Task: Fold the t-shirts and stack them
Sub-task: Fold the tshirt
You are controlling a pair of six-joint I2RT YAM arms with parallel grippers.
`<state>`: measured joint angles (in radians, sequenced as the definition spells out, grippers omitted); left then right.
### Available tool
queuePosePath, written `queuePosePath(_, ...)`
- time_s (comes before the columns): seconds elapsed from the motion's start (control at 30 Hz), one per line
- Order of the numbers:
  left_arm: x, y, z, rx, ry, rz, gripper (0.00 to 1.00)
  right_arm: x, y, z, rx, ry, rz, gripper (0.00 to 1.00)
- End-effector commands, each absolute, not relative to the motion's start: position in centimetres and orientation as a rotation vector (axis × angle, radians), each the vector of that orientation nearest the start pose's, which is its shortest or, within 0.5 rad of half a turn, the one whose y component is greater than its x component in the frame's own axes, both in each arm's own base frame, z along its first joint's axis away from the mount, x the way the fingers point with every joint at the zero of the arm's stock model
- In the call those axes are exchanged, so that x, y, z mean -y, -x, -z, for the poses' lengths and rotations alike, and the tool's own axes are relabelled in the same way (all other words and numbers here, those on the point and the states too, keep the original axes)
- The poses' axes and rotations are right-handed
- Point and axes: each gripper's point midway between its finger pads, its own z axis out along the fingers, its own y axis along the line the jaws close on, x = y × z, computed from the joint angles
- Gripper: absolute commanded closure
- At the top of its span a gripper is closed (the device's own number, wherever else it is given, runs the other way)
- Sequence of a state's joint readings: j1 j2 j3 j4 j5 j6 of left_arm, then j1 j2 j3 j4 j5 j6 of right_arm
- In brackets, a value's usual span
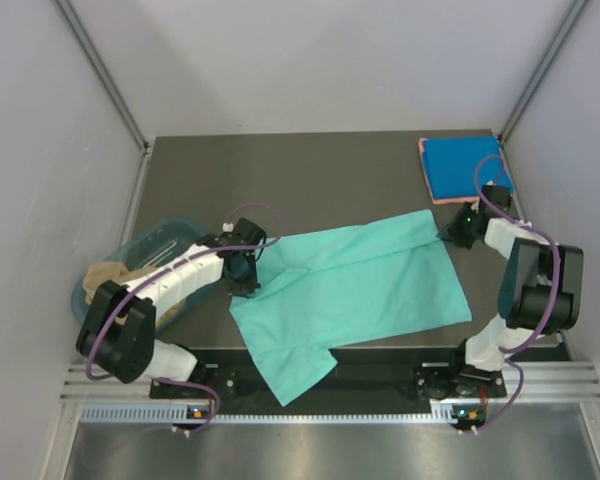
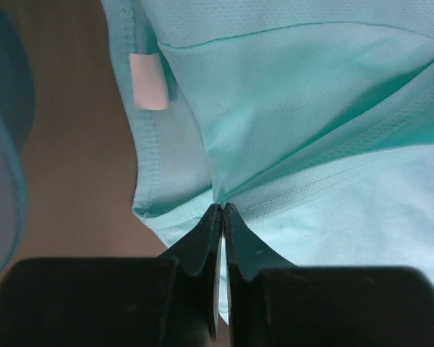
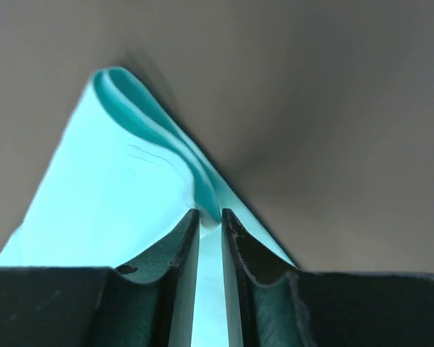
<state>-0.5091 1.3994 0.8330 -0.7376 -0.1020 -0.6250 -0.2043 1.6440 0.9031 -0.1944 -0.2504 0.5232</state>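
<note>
Plain grey walls (image 1: 330, 60) enclose a dark table (image 1: 310, 180) under even light.

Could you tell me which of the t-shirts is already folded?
The bright blue t-shirt in the far right corner, a neat square; the teal-green t-shirt lies spread mid-table.

teal t-shirt (image 2: 311, 108) fine-mesh matt cloth; table (image 1: 310, 170) dull brushed metal.

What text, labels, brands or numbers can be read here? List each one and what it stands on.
No readable text in any view.
White neck label on the teal-green t-shirt: blank as seen, no print visible.
Blue folded t-shirt, plastic tub: no markings visible.
Arm bases: only small lights, no legible marks.
</note>
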Motion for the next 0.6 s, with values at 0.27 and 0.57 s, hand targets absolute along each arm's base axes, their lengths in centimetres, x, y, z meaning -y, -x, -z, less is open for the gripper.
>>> queuePosePath(0.27, 14.6, -26.8, -11.2, -2.709, 0.064, 0.114, 0.77, 1.4, -37.5, -8.7, -2.341, -0.830, -0.371, 0.72)
queuePosePath(0.57, 16.1, -30.3, -7.9, -2.666, 0.054, 0.116, 0.76, -0.5, -39.3, -5.9, -2.367, -0.821, -0.460, 0.74)
